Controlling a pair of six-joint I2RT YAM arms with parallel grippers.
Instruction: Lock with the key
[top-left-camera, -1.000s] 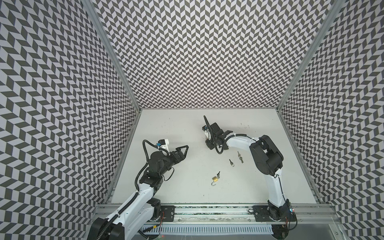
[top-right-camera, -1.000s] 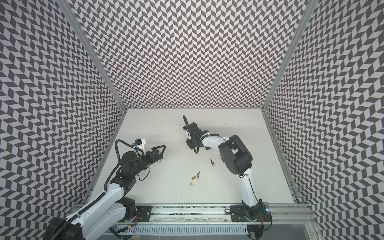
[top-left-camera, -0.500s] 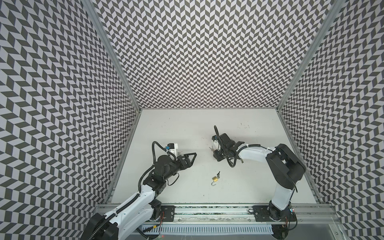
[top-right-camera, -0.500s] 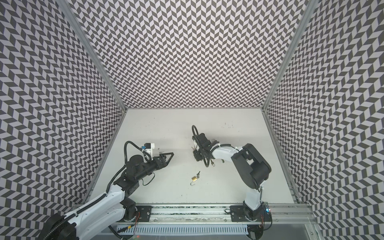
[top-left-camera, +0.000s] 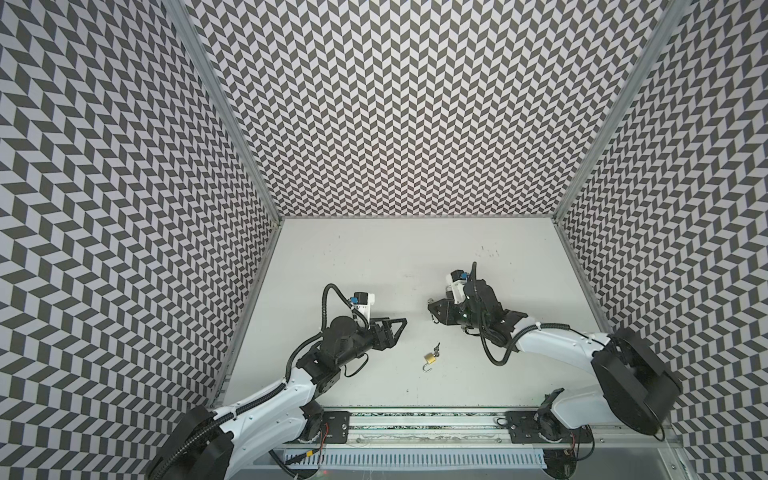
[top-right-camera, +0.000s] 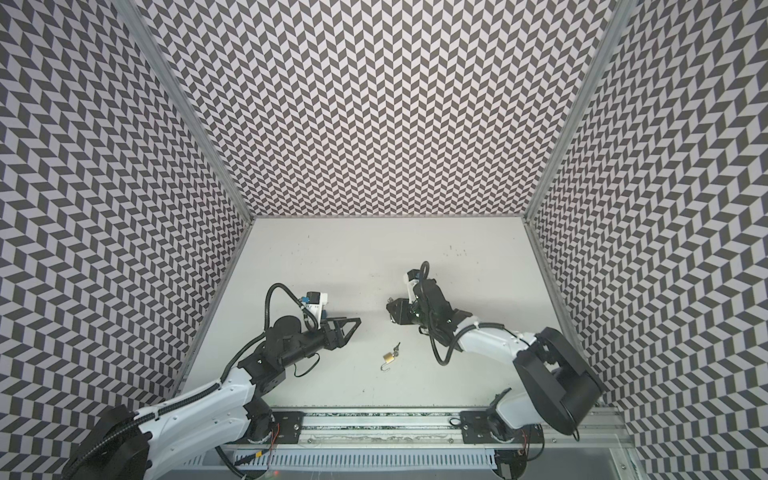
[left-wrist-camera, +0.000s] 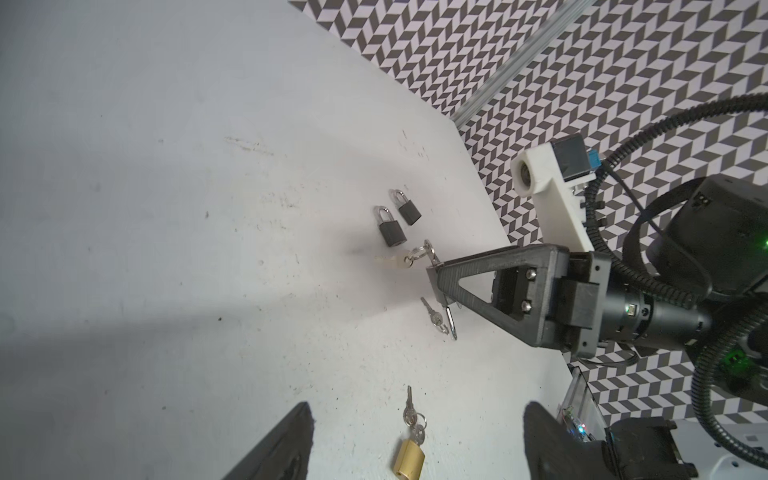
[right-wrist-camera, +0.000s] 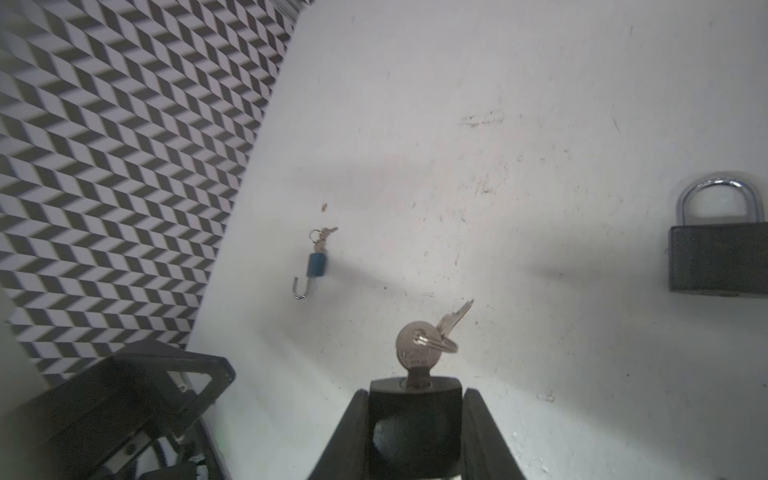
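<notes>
Black-and-white chevron walls (top-left-camera: 395, 104) box in the scuffed white table (top-left-camera: 374, 257) where my two arms work. My left arm reaches low across the surface. My left gripper (top-left-camera: 400, 328) is spread wide and holds nothing. Facing it, my right gripper (right-wrist-camera: 415, 394) is clamped on the body of a black padlock (right-wrist-camera: 415, 405). Its key (right-wrist-camera: 413, 347) sits in the keyhole, pointing away from my fingers, with a second key on the ring. A brass padlock (top-left-camera: 430, 357), shackle sprung and key in, lies on the table between my two grippers, a little back toward my bases. Two more black padlocks (left-wrist-camera: 390, 230), shackles shut, lie near my right gripper. The lettering stamped on the held key's head is too blurred to read.
</notes>
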